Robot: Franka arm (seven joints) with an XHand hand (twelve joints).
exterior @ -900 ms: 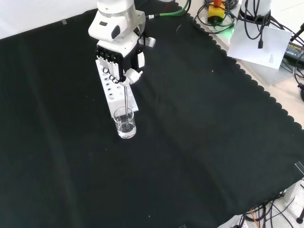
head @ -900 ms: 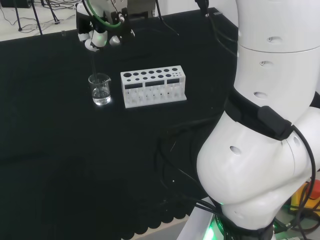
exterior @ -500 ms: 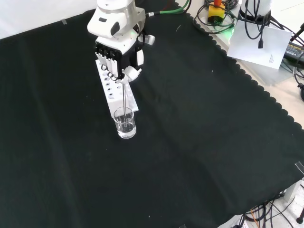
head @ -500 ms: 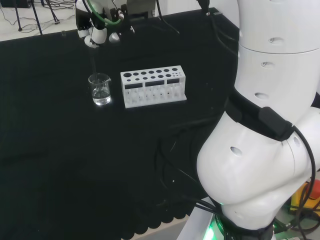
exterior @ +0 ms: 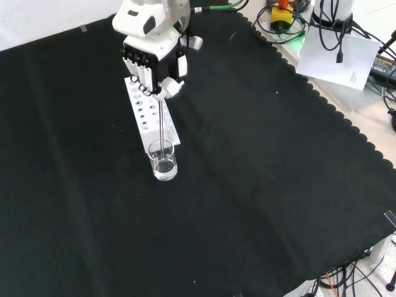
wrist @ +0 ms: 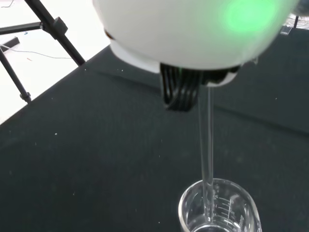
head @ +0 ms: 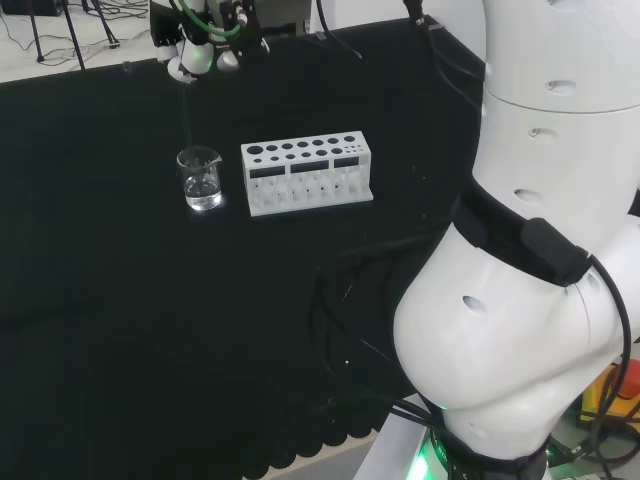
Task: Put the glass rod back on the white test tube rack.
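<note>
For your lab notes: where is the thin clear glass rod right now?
In the front view, the thin clear glass rod hangs upright from the hand, its lower end inside the small glass beaker, just before the white test tube rack.

One rod (exterior: 162,120), beaker (exterior: 163,160), rack (exterior: 143,114).

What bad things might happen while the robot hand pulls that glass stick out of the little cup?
1. The rod hangs from the robot hand with its lower end still inside the beaker. A sideways move now could catch the rim and tip the beaker, spilling its clear liquid.
2. The rod is thin and pinched only at its top, so it might slip or swing.
3. The rack has small holes, so the rod may miss and knock against it.
</note>
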